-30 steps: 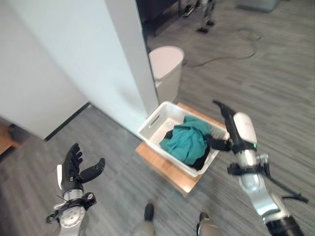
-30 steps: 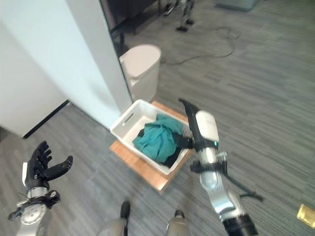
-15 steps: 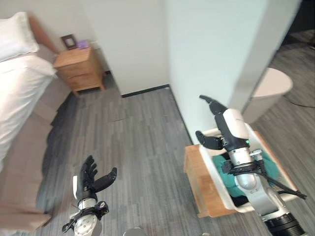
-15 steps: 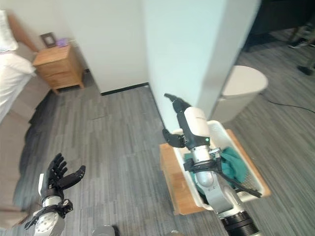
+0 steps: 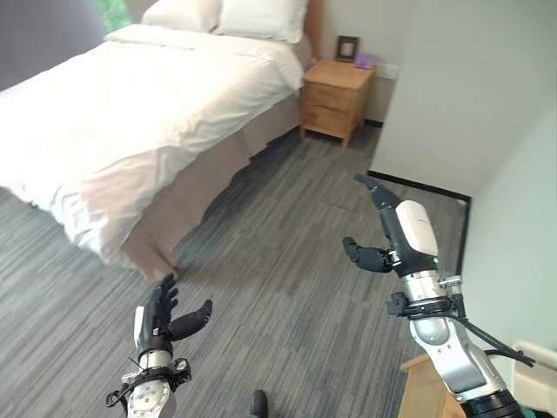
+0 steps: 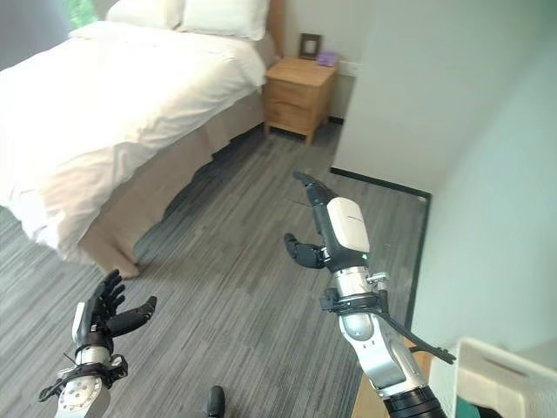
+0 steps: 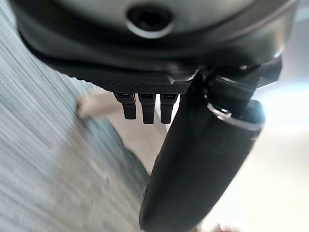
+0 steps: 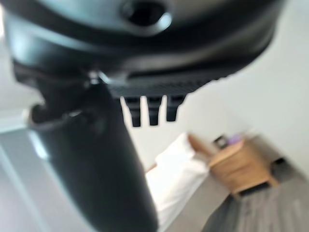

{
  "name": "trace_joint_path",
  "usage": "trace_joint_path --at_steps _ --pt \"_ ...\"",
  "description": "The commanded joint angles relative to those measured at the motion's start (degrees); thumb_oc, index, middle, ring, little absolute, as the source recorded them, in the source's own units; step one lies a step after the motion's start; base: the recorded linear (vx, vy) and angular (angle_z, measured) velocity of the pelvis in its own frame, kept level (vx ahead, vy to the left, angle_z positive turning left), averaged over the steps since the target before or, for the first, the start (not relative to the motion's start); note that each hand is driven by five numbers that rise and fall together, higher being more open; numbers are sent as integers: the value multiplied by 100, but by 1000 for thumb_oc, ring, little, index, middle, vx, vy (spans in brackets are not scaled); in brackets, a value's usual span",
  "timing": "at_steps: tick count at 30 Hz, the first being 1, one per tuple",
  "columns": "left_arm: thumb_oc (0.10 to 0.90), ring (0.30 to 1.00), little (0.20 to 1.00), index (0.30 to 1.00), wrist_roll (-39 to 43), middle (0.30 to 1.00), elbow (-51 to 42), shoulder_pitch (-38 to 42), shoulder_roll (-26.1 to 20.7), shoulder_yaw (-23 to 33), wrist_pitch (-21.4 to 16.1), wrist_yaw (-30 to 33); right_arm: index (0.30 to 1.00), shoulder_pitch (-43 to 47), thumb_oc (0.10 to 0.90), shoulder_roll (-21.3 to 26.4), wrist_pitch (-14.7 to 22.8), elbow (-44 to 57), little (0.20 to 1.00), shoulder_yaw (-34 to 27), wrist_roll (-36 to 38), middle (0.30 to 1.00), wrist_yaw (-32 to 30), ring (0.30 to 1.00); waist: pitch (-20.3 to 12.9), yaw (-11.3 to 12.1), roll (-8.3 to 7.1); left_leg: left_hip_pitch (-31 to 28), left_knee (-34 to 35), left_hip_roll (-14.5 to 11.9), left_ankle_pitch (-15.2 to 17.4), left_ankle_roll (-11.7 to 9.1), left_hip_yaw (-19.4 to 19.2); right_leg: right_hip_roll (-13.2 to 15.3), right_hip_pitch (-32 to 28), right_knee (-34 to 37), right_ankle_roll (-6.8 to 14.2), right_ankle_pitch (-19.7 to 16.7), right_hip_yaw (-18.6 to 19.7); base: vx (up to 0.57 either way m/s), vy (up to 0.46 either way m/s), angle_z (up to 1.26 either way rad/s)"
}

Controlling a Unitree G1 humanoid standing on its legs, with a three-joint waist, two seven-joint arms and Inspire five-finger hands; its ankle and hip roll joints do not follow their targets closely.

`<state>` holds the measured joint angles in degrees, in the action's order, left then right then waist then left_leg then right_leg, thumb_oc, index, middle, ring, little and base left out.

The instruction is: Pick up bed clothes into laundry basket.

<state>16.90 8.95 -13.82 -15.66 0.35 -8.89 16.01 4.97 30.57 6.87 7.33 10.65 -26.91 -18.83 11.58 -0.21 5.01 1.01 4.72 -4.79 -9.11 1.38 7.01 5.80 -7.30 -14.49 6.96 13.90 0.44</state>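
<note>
While both hands hang released and empty — left hand (image 5: 162,315), right hand (image 5: 383,235) — the robot faces the bed (image 5: 130,104); the laundry basket (image 6: 500,383) sits at its right. No loose clothes visible on the bedding, so the stage is unclear.

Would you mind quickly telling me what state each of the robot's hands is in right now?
Left hand: open, fingers spread, holding nothing, above the grey floor.
Right hand: open, fingers straight, holding nothing.
</note>
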Motion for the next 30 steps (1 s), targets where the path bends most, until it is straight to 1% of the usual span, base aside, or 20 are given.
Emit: trace_joint_path --at_steps 1,2,3,5,7,8,10,12,15,17,18,19,21,22,23,24,25,26,28,30 --pt "800 900 900 900 -92 900 -683 345 -634 76 -524 -59 900 972 800 -296 263 234 900 -282 70 900 -377 900 -224 -145 -663 -359 -17 230 931 -408 -417 146 902 635 46 -1015 384 109 -7 99" --pt "800 900 900 900 -89 900 -637 457 -676 76 -502 22 900 1048 800 -357 308 235 900 -274 238 900 -391 900 -181 -185 -722 -357 10 375 915 -358 -191 -325 1159 890 -79 -1173 655 107 -34 138" --pt "800 900 900 900 -42 900 -615 536 -705 52 -504 -7 900 1048 800 -411 354 301 900 -310 385 900 -440 900 -185 -206 -757 -334 1 452 960 -356 -44 -375 1117 1117 -158 -1198 703 112 -97 106" --pt "800 900 900 900 21 900 -584 550 -662 113 -516 58 900 1111 800 -475 371 307 900 -306 510 900 -470 900 -178 -240 -818 -314 -62 501 939 -360 41 -268 973 1475 -147 -1477 648 7 -139 80" --pt "800 900 900 900 118 900 -516 504 -551 197 -532 125 900 1144 800 -575 424 257 900 -185 691 900 -358 900 -254 -194 -753 -323 -115 457 991 -373 -44 -180 836 1765 -100 -1615 579 50 -83 62" --pt "800 900 900 900 118 900 -520 497 -550 199 -530 124 900 1141 800 -574 423 258 900 -181 693 900 -357 900 -255 -195 -751 -327 -118 456 996 -372 -45 -180 823 1784 -100 -1625 579 153 -53 53" --pt "800 900 900 900 239 900 -516 250 -444 368 -555 126 900 1095 800 -777 509 208 900 -1 1238 900 -64 900 -355 -61 -637 -390 -166 377 1041 -391 -100 -132 668 1879 -116 -1595 496 161 -65 23" --pt "800 900 900 900 373 900 -424 214 -437 475 -534 168 900 992 800 -987 472 36 900 92 2050 900 271 900 -347 -2 -596 -407 -175 347 1009 -407 12 -134 611 1847 -167 -1548 412 86 -59 10" --pt "800 900 900 900 379 900 -526 45 -414 652 -505 148 900 726 800 -1055 419 -56 900 85 2815 900 583 900 -364 91 -562 -431 -175 340 1006 -415 222 -156 523 1841 -208 -1475 270 114 -70 28" --pt "800 900 900 900 385 900 -688 -119 -370 817 -509 106 900 523 800 -1009 419 -5 900 -15 3119 900 750 900 -374 162 -552 -428 -209 332 1025 -421 345 -172 501 1843 -214 -1446 179 133 -78 39" --pt "800 900 900 900 432 900 -823 -237 -281 1025 -524 118 900 297 800 -970 448 50 900 -183 3279 900 831 900 -342 290 -565 -365 -294 373 1025 -426 556 -195 504 1858 -221 -1436 90 93 -70 30" --pt "800 900 900 900 430 900 -835 -248 -278 1024 -517 119 900 289 800 -967 446 55 900 -185 3281 900 834 900 -355 275 -564 -347 -307 377 1029 -427 573 -192 508 1858 -221 -1434 73 73 -65 28" --pt "800 900 900 900 451 900 -930 -212 -227 1123 -545 142 900 93 800 -920 514 78 900 -418 3343 900 823 900 -292 403 -573 -136 -535 447 1040 -465 734 -185 542 1874 -215 -1433 -92 16 -34 51" --pt "800 900 900 900 467 900 -953 -113 -230 1094 -560 148 900 24 800 -856 575 64 900 -573 3305 900 737 900 -253 438 -592 -15 -637 413 1108 -513 614 -147 519 1901 -205 -1360 -278 -50 -43 72" --pt "800 900 900 900 479 900 -974 -7 -233 1022 -570 100 900 -83 800 -796 598 51 900 -767 3273 900 633 900 -149 439 -618 191 -853 317 1125 -579 240 -62 506 1899 -193 -1320 -550 -160 -9 103" --pt "800 900 900 900 543 900 -1048 143 -249 903 -619 -16 900 -192 800 -747 613 16 900 -1001 3240 900 447 900 -86 376 -682 326 -1070 20 1131 -605 -645 131 562 1912 -113 -1405 -1049 -163 5 111" --pt "800 900 900 900 546 900 -1051 144 -251 895 -616 -19 900 -199 800 -747 613 18 900 -1012 3239 900 446 900 -81 388 -671 340 -1124 9 1173 -609 -645 121 553 1911 -111 -1399 -1050 -153 22 127" --pt "800 900 900 900 500 900 -1158 147 -255 882 -647 -127 900 -251 800 -774 607 -27 900 -1156 3230 900 412 900 -66 404 -710 299 -1317 -14 1281 -677 -732 196 507 1921 -84 -1447 -1194 -40 20 123" --pt "800 900 900 900 474 900 -1176 153 -243 880 -636 -168 900 -276 800 -788 595 -65 900 -1254 3228 900 416 900 -72 398 -703 256 -1330 -32 1331 -717 -638 223 457 1922 -76 -1441 -1276 -26 27 116" --pt "800 900 900 900 435 900 -1204 150 -214 845 -579 -224 900 -346 800 -821 599 -96 900 -1388 3269 900 420 900 -151 378 -636 59 -1023 -227 1265 -757 -597 250 445 1898 -46 -1449 -1404 7 71 85"
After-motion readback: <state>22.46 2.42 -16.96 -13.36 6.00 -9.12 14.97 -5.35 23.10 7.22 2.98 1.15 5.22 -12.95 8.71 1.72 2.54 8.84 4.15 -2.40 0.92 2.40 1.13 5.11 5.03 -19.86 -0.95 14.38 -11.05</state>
